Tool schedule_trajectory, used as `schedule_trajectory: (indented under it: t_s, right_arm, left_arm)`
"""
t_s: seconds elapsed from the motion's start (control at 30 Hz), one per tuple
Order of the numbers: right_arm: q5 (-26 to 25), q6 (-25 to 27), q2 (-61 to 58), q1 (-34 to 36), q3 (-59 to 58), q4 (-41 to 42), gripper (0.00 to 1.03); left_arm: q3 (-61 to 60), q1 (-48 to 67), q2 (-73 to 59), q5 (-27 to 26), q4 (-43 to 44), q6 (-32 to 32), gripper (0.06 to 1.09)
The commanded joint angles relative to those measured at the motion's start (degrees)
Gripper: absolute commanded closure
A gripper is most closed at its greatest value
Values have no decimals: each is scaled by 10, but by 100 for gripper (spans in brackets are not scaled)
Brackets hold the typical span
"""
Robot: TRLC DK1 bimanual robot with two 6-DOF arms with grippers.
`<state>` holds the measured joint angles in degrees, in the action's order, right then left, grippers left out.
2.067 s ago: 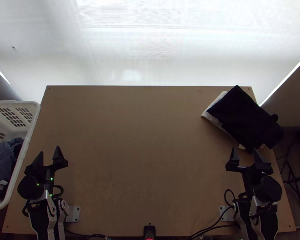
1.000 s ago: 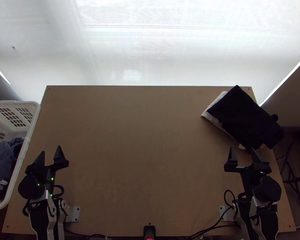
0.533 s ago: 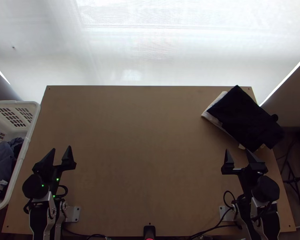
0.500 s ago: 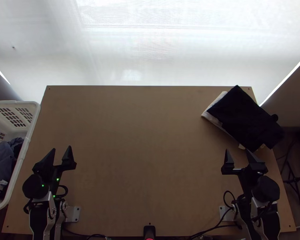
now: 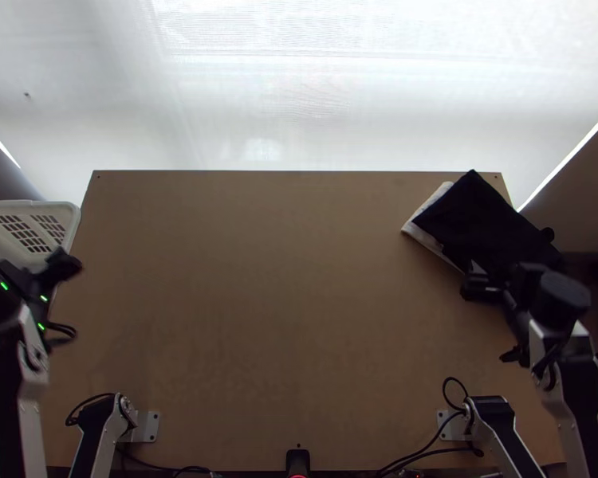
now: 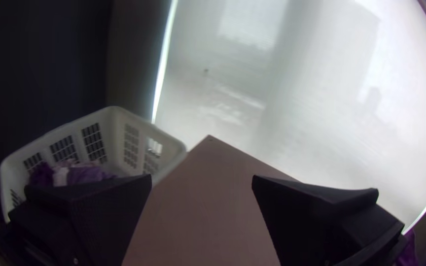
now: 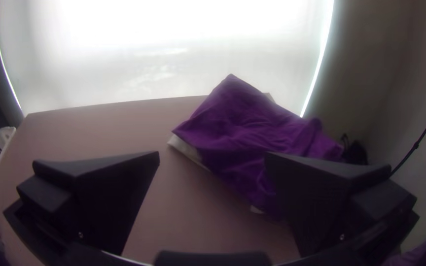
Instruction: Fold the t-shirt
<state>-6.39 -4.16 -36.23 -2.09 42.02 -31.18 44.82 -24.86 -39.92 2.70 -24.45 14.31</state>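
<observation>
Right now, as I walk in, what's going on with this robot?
It's meant to fold a t-shirt, but it isn't holding any cloth. The left gripper is by the white basket, jaws open. The right gripper, jaws also open, is near the dark cloth, which lies over a paler one at the table's far right corner.
</observation>
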Motion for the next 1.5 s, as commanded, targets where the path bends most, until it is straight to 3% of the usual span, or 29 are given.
schedule_trajectory:
  t_s: [0.0,0.07,0.13,0.23,0.4,0.47,0.57,0.67,0.73,0.83,1.2,1.47]
  right_arm:
    - [58,-81,-177,0,176,-70,4]
    - [59,-25,-165,-42,185,-73,4]
    - [66,-11,-145,-32,199,-83,4]
    - [82,-8,-172,-35,223,-112,4]
    - [82,65,-190,-68,238,-156,4]
    - [82,72,-189,-77,245,-169,4]
    - [82,74,-193,-77,265,-192,4]
    - [82,75,-198,-78,274,-203,4]
    - [83,70,-204,-80,285,-215,4]
    - [83,67,-210,-81,286,-222,4]
    - [83,69,-205,-56,280,-237,4]
    - [83,86,-174,-51,274,-268,4]
  left_arm:
    - [284,-223,-298,20,-111,-22,10]
    - [337,-274,-356,22,-118,-23,10]
    - [394,-315,-408,21,-161,-41,10]
    - [429,-361,-481,21,-157,-63,10]
    - [457,-426,-612,28,-108,-115,10]
    - [473,-443,-663,56,-107,-137,10]
    - [472,-467,-741,137,-55,-195,10]
    - [470,-484,-768,126,-26,-229,10]
    - [473,-498,-791,86,-15,-257,10]
    - [487,-506,-829,84,-17,-283,10]
    - [519,-528,-929,79,17,-318,10]
    - [519,-529,-976,61,98,-335,10]
